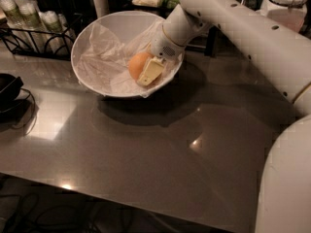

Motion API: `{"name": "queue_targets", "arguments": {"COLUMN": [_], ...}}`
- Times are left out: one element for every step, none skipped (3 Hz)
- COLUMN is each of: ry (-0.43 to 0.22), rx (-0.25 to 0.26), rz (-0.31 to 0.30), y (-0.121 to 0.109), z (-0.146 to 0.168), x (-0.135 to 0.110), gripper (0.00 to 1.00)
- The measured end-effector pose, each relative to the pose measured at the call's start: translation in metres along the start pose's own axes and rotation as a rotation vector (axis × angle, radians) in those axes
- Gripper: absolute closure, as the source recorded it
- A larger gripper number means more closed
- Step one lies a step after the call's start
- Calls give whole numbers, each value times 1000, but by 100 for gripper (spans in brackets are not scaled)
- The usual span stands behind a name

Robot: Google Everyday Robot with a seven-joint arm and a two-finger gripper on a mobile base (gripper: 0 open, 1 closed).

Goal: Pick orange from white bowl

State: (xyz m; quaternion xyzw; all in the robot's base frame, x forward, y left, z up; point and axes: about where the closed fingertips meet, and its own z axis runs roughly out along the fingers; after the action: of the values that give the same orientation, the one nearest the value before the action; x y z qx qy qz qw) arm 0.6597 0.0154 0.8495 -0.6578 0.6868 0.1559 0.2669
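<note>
The orange (135,64) lies in the white bowl (97,30), on the crinkled white paper lining at the bowl's lower right. The bowl sits tilted on the grey table. My gripper (144,72) reaches down into the bowl from the right. Its cream-coloured end lies against the right side of the orange and covers part of it. The white arm (228,23) stretches from the upper right across the bowl's rim.
A black wire rack (34,30) with cups stands at the back left. A black object with a cable (9,93) lies at the left table edge. Jars and containers (289,4) stand at the back right. The robot's white body (286,178) fills the lower right.
</note>
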Motion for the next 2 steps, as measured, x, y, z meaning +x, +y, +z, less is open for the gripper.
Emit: {"name": "queue_targets", "arguments": {"ry": [-10,-67], "rx": [0,27], "rz": [-1,-29], "y": [1,4], "z": [-1,-23], "x": [-1,-21], "gripper": [92,100]}}
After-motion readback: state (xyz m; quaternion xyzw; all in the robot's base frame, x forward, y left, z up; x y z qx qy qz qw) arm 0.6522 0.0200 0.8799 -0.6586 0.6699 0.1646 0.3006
